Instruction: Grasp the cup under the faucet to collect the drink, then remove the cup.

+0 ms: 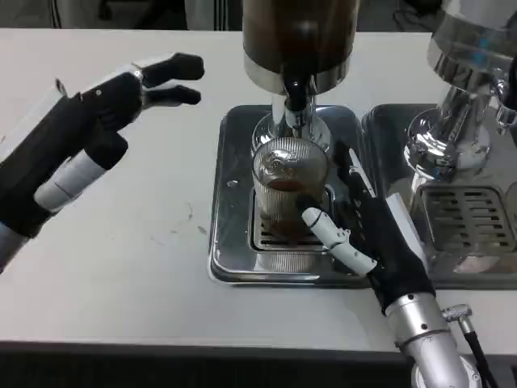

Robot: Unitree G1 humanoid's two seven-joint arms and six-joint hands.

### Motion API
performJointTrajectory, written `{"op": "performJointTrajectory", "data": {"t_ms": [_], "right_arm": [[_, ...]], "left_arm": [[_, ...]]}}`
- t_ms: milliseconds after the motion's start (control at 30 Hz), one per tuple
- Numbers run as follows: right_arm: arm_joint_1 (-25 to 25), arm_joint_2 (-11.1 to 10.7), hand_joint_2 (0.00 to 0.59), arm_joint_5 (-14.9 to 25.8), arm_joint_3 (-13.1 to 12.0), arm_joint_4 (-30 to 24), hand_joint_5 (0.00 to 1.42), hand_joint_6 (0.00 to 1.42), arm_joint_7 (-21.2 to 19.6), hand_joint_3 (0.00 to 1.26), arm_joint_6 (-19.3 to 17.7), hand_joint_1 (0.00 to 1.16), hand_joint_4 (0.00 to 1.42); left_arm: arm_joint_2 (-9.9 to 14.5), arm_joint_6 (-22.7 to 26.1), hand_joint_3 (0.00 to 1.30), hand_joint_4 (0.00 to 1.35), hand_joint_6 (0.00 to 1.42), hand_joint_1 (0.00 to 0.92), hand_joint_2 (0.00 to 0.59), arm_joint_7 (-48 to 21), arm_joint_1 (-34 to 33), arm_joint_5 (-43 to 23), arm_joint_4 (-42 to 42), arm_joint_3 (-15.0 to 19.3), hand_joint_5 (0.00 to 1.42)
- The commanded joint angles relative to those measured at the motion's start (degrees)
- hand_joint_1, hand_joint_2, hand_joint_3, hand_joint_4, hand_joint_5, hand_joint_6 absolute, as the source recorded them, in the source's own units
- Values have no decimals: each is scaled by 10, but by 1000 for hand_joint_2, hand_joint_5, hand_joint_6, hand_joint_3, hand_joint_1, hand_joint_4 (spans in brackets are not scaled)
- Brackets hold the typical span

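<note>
A ribbed clear cup (284,179) stands on the grate of the silver drip tray (233,260), right under the black faucet (296,90) of the dark drink dispenser (300,32). Brown drink fills its lower part. My right hand (381,242) is open beside the cup on the right: the white thumb (331,236) is just in front of its lower side, and the black fingers (354,174) lie along its far right side. My left hand (109,109) hovers above the table at the left, fingers apart and pointing toward the dispenser, holding nothing.
A second silver dispenser (464,105) with its own drip tray (468,218) stands close on the right, just beyond my right hand. White tabletop (137,242) stretches to the left and front of the tray.
</note>
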Motion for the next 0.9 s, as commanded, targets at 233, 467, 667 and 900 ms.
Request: {"op": "performJointTrajectory", "data": {"t_ms": [233, 467, 667, 900], "right_arm": [[-23, 6, 216, -1, -1, 42, 0, 0, -6, 0, -43, 488, 0], [-41, 10, 211, 9, -3, 83, 0, 0, 5, 0, -71, 499, 0], [-60, 10, 207, 2, 0, 112, 0, 0, 4, 0, -77, 526, 0], [-77, 9, 202, -10, 5, 135, 0, 0, 0, 0, -78, 587, 0]], "left_arm": [[23, -16, 242, 191, 235, 0, 95, 36, 36, 25, 48, 18, 269], [37, -24, 246, 193, 237, 0, 95, 50, 36, 41, 83, 22, 269], [40, -26, 252, 194, 238, 0, 95, 54, 37, 50, 104, 20, 269], [42, -28, 256, 201, 239, 2, 104, 55, 41, 54, 116, 19, 269]]}}
